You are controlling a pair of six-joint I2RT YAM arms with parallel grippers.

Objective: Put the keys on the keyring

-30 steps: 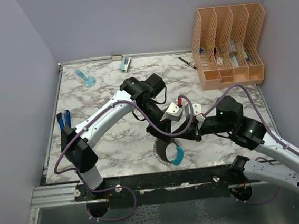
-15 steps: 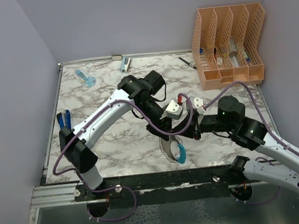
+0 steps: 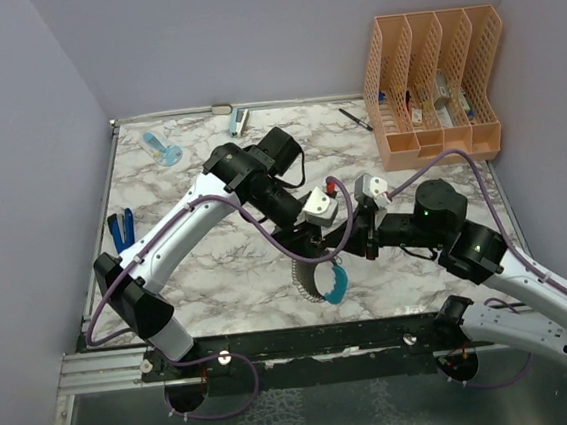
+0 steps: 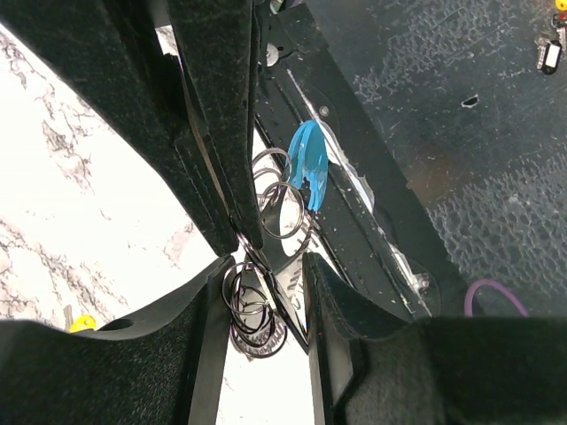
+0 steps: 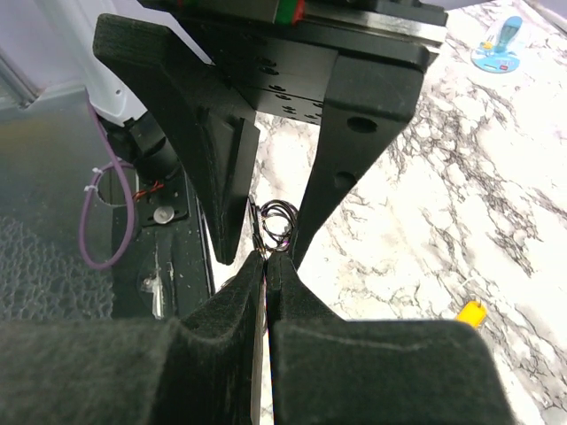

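The keyring (image 3: 317,281), a gray loop of small wire rings with a light-blue section (image 4: 308,163), hangs low over the table's front edge. My right gripper (image 5: 267,257) is shut on its thin edge; wire rings (image 5: 280,220) bunch just past the tips. In the left wrist view the right gripper's fingers (image 4: 217,133) come down from above onto the ring chain. My left gripper (image 4: 263,273) stands open around the rings (image 4: 252,305), its jaws clearly apart. One yellow key (image 5: 470,312) lies on the marble, and it is visible again as a yellow key (image 4: 82,323). In the top view the left gripper (image 3: 314,240) and right gripper (image 3: 344,239) meet tip to tip.
An orange file organizer (image 3: 432,83) stands at the back right with a black pen (image 3: 356,118) beside it. A blue-handled tool (image 3: 120,228) lies at the left edge. Small blue items (image 3: 162,147) sit at the back left. A black rail (image 3: 276,344) runs along the front.
The left gripper's jaws have widened around the rings. The left arm's elbow swung left and back, and both grippers with the keyring shifted slightly back.
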